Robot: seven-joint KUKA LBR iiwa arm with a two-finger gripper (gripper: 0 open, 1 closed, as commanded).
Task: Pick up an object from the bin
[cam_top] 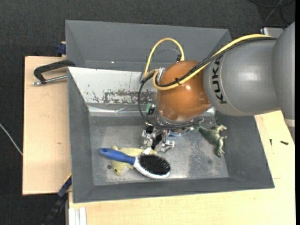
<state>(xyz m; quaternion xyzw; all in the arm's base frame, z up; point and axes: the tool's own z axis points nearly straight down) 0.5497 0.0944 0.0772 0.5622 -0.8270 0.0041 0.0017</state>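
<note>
My gripper (156,143) hangs low in the middle of the bin, its metal fingers just above the brush head. A hairbrush (140,162) with a blue handle, white head and black bristles lies along the bin's front. Under the handle lies a pale yellow soft object (123,161). To the gripper's right stands a green toy dinosaur (215,137), apart from the fingers. I see nothing held between the fingers.
The arm with its orange cover and yellow cables reaches in from the right and hides the bin's middle and back right. The left part of the bin floor is bare metal.
</note>
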